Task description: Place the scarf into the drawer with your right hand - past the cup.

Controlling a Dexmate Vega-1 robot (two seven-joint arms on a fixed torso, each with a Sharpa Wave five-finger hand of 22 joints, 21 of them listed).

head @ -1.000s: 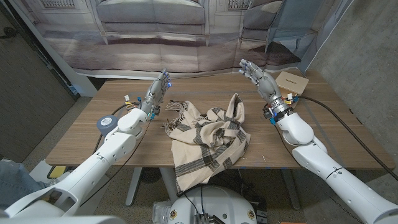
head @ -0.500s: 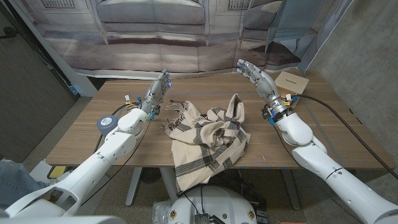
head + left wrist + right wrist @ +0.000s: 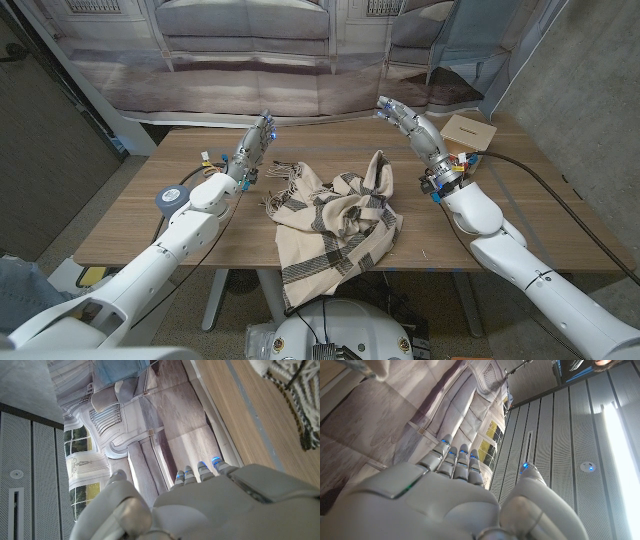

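A cream scarf with dark plaid stripes (image 3: 335, 220) lies crumpled in the middle of the wooden table (image 3: 130, 225), one end hanging over the near edge. Its fringed corner (image 3: 292, 395) appears in the left wrist view. My right hand (image 3: 410, 125) is raised above the table to the right of the scarf, fingers apart, holding nothing. My left hand (image 3: 252, 148) is held above the table near the scarf's far left corner, fingers straight and empty. The palms of the hands show in the left wrist view (image 3: 210, 505) and the right wrist view (image 3: 425, 500).
A small cardboard box (image 3: 470, 130) sits at the table's far right corner. A dark roll of tape (image 3: 172, 197) lies by my left forearm. A printed backdrop (image 3: 260, 60) hangs behind the table.
My right hand has tilted and shifted slightly left, toward the scarf. The left hand and the scarf have stayed put.
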